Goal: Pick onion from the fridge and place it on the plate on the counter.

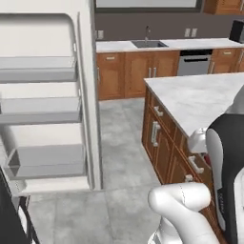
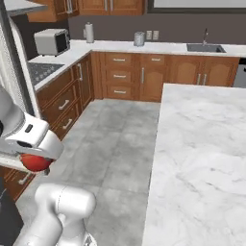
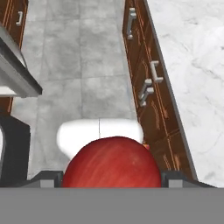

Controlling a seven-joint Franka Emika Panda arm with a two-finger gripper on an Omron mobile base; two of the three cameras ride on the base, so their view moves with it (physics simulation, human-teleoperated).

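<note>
My gripper is shut on the onion, a round red ball that sits between the two dark fingertips. From the right base view the onion hangs under the white hand, over the floor to the left of the island counter. The marble counter over brown drawers runs along the right of the hand view. At the left stands the fridge with its door open, showing grey bins. The plate is out of view.
A back counter holds a sink beside a dishwasher. A microwave and a black cooktop are on the left counter. Grey tiled floor lies open between the cabinets and the island.
</note>
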